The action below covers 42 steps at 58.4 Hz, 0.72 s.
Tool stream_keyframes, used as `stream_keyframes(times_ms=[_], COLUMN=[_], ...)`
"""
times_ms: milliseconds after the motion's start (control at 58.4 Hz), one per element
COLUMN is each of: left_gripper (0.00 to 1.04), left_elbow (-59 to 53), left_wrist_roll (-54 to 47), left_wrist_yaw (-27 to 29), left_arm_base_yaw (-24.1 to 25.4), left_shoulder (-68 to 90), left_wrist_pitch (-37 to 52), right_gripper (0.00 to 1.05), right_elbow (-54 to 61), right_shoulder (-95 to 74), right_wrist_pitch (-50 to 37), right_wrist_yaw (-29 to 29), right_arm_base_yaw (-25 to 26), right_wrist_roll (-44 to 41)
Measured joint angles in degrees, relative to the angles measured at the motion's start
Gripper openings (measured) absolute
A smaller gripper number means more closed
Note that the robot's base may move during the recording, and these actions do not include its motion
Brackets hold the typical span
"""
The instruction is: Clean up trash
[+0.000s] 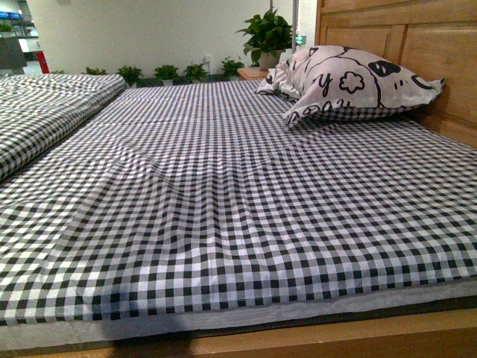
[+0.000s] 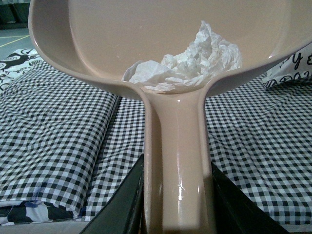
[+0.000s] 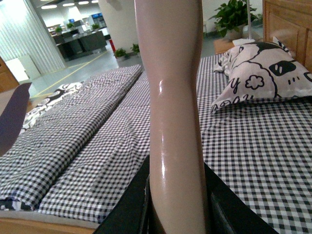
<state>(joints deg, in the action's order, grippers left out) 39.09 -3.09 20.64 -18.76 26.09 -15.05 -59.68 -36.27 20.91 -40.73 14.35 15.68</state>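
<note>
Glossy plastic dustpan (image 2: 178, 161); crumpled paper tissue (image 2: 187, 61); checked cloth sheet (image 1: 223, 209).

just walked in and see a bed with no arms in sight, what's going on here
A two-armed robot is clearing trash off a checkered bed. Its left hand grips the handle of a pink dustpan, and the crumpled white tissue already lies in the pan. The right hand is shut on another pink handle; its working end is out of view. A patterned pillow rests by the headboard.

Open checked bed (image 1: 223, 209), pillow (image 1: 350, 82) at far-right headboard (image 1: 417, 45)
</note>
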Motion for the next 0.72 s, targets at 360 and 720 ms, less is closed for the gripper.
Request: stream_keyframes(times_ms=[360, 720], left_gripper=[0.28, 0.28], left_elbow=[0.0, 0.0], left_wrist_roll=[0.0, 0.0], left_wrist_yaw=[0.0, 0.0], left_arm_base_yaw=[0.0, 0.0], left_shoulder=[0.0, 0.0], left_wrist_pitch=[0.0, 0.0], right_gripper=[0.2, 0.2], right_elbow=[0.0, 0.0], right_shoulder=[0.0, 0.0], right_wrist_pitch=[0.0, 0.0], right_wrist_yaw=[0.0, 0.0], right_arm_base_yaw=[0.0, 0.0], right_wrist_roll=[0.0, 0.0])
